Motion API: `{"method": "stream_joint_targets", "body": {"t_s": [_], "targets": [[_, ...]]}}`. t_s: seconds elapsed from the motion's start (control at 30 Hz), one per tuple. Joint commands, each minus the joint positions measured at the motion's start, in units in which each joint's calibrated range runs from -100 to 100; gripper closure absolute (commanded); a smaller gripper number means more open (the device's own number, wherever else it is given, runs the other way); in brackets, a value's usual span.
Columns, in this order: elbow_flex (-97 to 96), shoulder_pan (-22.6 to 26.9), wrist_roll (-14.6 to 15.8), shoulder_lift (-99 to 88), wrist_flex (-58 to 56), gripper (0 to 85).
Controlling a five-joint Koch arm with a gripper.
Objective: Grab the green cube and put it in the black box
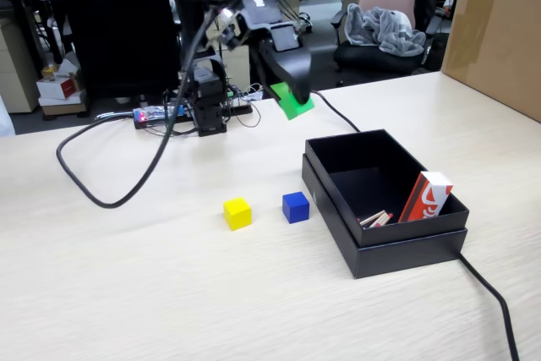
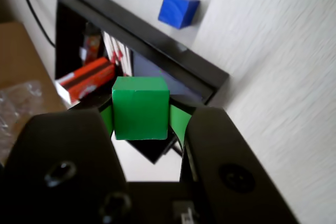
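Fixed view: holding the green cube (image 1: 293, 102) aloft in the pincer (image 1: 296, 95), up and behind the black box (image 1: 385, 200), beyond its far-left corner. Carrying step judged in hand; next, needing travel over the box's opening before letting go. Resting on the pale surface (image 1: 127, 293), left of the box: blue cube (image 1: 295, 206), yellow cube (image 1: 237, 213).

Wrist view: clamping the green cube (image 2: 140, 107) between green fingers (image 2: 180, 121), box (image 2: 152, 38) lying beyond. Office chair (image 1: 380, 27) standing behind.
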Motion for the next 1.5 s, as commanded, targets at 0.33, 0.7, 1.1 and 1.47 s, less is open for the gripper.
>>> {"method": "stream_joint_targets", "body": {"t_s": [0.33, 0.7, 1.1, 1.47], "targets": [[19.7, 4.2, 3.1, 35.7, 3.1, 84.3], [21.1, 4.4, 3.4, 50.5, 2.3, 70.5], [17.0, 4.0, 3.7, 43.7, 2.3, 36.2], [14.5, -0.2, 1.9, 9.1, 2.4, 36.3]]}}
